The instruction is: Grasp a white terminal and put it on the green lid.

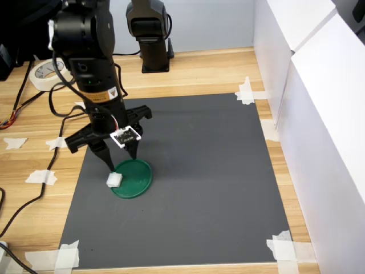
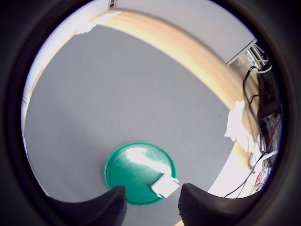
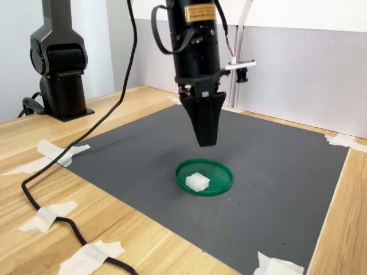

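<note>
One white terminal point(image 3: 196, 181) sat on the green lid point(image 3: 218, 172), and what a tiny thing it was! In the second exterior view it lay inside the rim at about eight o'clock on the disc; in the first exterior view the block point(image 1: 114, 180) overlapped the lid's point(image 1: 137, 177) edge at nine o'clock, so how much of it rested on the rim could not be told. The gripper point(image 1: 118, 154) hung above, clear of both, fingers parted to a moderate gap and holding nothing. The wrist view agreed: two dark fingertips point(image 2: 106, 205) stood apart with the terminal point(image 2: 165, 184) near the lid's point(image 2: 127, 165) border between them. By the look of it, the terminal was featherlight, stiff, smooth plastic, likely to skid or flip if nudged. The best hold seemed across its two flat opposite sides, squarely and gently. The lid, sitting on the dark mat point(image 1: 217, 171), looked thin and easy to shove.
</note>
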### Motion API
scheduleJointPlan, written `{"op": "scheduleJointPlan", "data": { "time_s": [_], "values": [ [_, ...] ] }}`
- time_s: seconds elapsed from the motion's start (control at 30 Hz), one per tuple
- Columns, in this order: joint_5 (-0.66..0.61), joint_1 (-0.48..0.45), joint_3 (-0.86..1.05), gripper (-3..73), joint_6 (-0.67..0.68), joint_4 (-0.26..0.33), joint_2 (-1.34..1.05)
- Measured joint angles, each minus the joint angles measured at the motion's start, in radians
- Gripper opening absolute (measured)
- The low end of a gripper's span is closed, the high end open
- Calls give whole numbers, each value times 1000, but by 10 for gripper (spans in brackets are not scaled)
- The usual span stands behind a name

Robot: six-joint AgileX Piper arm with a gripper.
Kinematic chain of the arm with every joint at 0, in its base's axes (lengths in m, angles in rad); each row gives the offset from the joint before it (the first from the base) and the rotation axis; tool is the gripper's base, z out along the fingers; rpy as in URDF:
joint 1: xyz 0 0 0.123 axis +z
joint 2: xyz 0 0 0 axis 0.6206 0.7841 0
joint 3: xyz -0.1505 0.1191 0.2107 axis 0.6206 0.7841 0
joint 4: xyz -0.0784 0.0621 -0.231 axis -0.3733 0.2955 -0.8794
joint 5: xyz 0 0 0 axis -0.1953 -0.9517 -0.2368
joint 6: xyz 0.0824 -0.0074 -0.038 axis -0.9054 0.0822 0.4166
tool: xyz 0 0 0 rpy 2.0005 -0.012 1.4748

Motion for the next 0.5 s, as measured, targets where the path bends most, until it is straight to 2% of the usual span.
{"op": "scheduleJointPlan", "data": {
  "time_s": [0.23,0.33,0.4,0.5],
  "values": [
    [96,-3,112,403,-9,35,-149],
    [141,-15,162,313,-20,49,-209],
    [185,-32,202,222,-22,63,-257],
    [272,-76,264,73,-23,114,-333]
  ]
}}
